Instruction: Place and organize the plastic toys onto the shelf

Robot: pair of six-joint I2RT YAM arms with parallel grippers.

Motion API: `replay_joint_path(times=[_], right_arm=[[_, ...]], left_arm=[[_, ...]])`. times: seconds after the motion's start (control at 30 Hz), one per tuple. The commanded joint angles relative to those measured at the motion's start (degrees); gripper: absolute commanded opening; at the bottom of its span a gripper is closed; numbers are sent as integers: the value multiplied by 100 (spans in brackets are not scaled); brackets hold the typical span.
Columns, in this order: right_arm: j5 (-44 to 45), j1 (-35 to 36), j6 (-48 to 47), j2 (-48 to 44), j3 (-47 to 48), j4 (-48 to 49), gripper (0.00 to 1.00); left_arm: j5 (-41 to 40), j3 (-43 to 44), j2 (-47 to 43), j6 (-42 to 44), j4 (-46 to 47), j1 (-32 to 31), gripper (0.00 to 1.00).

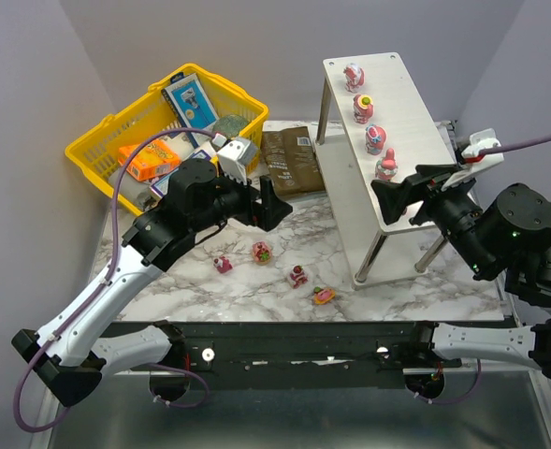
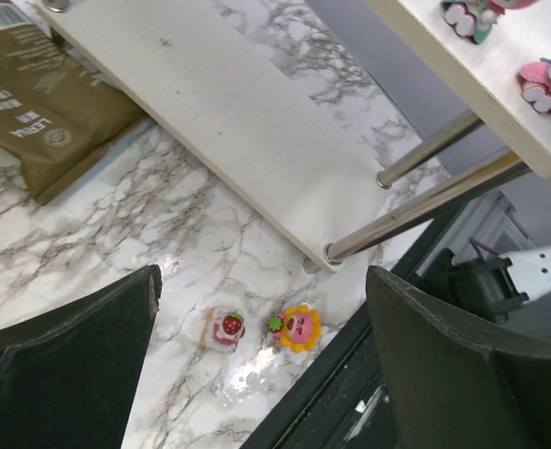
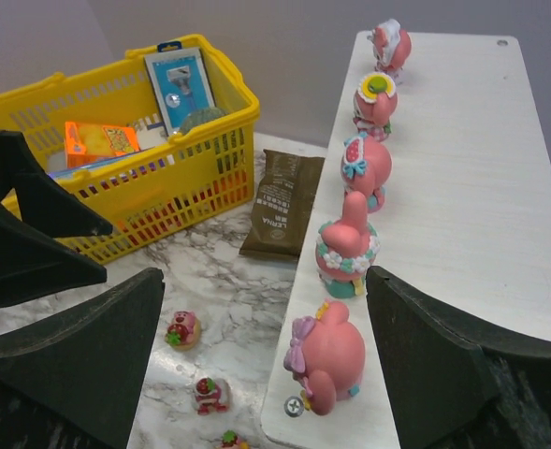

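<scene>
The shelf (image 1: pixel 415 103) stands at the right. Its top board (image 3: pixel 462 187) carries a row of pink toys along the left edge (image 1: pixel 375 139). My right gripper (image 1: pixel 397 198) is open at the board's near end. In the right wrist view (image 3: pixel 264 276) its jaws stand on either side of the nearest pink toy (image 3: pixel 329 351), which stands free on the board. Several small toys lie on the marble table (image 1: pixel 262 251). My left gripper (image 1: pixel 275 204) is open and empty above the table. Below it (image 2: pixel 261 281) lie a strawberry toy (image 2: pixel 224 327) and a sunflower toy (image 2: pixel 299 327).
A yellow basket (image 1: pixel 163 122) with grocery boxes stands at the back left. A brown packet (image 1: pixel 289 159) lies between the basket and the shelf. The shelf's lower board (image 2: pixel 228 131) and metal legs (image 2: pixel 425 201) are close to the table toys. A black rail (image 1: pixel 284 341) runs along the near edge.
</scene>
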Motion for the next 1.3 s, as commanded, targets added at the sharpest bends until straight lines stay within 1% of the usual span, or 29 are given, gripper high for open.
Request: replay_joint_path(times=[0.0,0.03,0.13,0.17,0.27,0.33,0.43,0.57,0.63,0.77,0.8,0.9,0.97,1.03,1.27], right_arm=[[-649,-17,-675,467,533,488,95],[-738,-25,-808,712,656,506,95],[-1054,-17,-940,1073,1043,515,95],[-1125,-17,-949,1266,1105,515,95],[-1362,-17,-967,1574,1237,489,95],[-1468,-17,-923,1680,1299,471,95],[-1582,-25,-853,1812,1378,463,95],[-1617,-17,-800,1857,1466,462,95],[-1574,-17,-800,1813,1483,462,95],[-1468,-17,-809,1655,1457,462,95],[-1433,-17,-809,1620,1422,445,95],[-1328,-17,-835,1435,1317,401,95],[-1266,-17,-844,1295,1247,401,95],[-1178,-25,-879,1215,1159,392,95],[-985,-17,-1090,987,992,383,95]], left_arm=[[-950,-137,-285,48,-327,-3,99],[-1074,-146,-285,31,-432,-3,99],[-1514,-146,-206,-206,-950,15,99],[-1541,-163,-180,-268,-1212,24,99],[-1489,-365,-101,-523,-1548,59,99],[-1419,-680,-101,-690,-1575,59,99],[-1339,-1145,-57,-1006,-1461,50,99],[-1095,-1639,197,-1410,-717,50,99],[-1102,-1771,531,-1578,-513,50,98],[-1181,-1667,1225,-1666,-354,50,92],[-1181,-1649,1461,-1675,-328,50,89],[-1146,-1605,1805,-1710,-187,41,85],[-1181,-1578,1946,-1762,-178,41,84],[-1383,-1535,2157,-1771,-195,41,81],[-1462,-1517,2606,-1938,24,41,72]])
